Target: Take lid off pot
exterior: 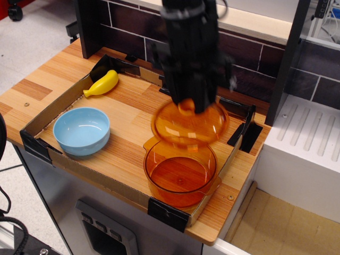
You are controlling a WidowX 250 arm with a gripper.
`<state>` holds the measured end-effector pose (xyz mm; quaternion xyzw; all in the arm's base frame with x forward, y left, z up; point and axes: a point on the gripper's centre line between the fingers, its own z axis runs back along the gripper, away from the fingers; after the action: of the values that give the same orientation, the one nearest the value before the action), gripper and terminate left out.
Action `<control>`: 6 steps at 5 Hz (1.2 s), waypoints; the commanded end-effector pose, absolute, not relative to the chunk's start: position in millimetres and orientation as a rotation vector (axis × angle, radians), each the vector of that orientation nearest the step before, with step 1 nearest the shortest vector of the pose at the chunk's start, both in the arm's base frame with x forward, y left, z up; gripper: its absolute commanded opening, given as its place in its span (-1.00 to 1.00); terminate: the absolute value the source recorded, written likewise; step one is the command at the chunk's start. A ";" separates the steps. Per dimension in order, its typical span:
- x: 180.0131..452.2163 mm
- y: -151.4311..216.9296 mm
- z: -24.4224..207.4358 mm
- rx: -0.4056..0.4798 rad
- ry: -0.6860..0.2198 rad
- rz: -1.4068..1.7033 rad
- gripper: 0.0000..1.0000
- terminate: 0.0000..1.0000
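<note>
The transparent orange lid (189, 125) hangs in the air above the pot, tilted, held by its knob at the top. My black gripper (189, 105) is shut on that knob, coming down from above. The transparent orange pot (179, 176) stands open on the wooden table near the front right corner. One tab handle shows at its left rim. The lid is clear of the pot's rim and a little behind it.
A light-blue bowl (82, 130) sits at the front left. A yellow banana-shaped toy (102, 84) lies at the back left. A low cardboard wall (45, 112) with black corner brackets runs around the work area. A white unit (305, 154) stands to the right.
</note>
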<state>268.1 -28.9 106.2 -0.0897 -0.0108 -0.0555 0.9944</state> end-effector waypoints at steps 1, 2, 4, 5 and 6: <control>300.7 14.1 111.8 -0.179 -0.059 -0.060 -1.00 -1.00; 311.5 44.0 105.8 -0.161 -0.078 -0.018 -1.00 -1.00; 313.7 59.3 76.0 -0.130 -0.053 0.026 -1.00 -1.00; 312.7 54.2 57.7 -0.104 -0.045 0.030 -1.00 -1.00; 314.3 50.6 47.1 -0.080 -0.043 0.035 -1.00 -1.00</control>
<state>311.4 46.3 36.9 -0.0439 -0.0045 0.0163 0.9989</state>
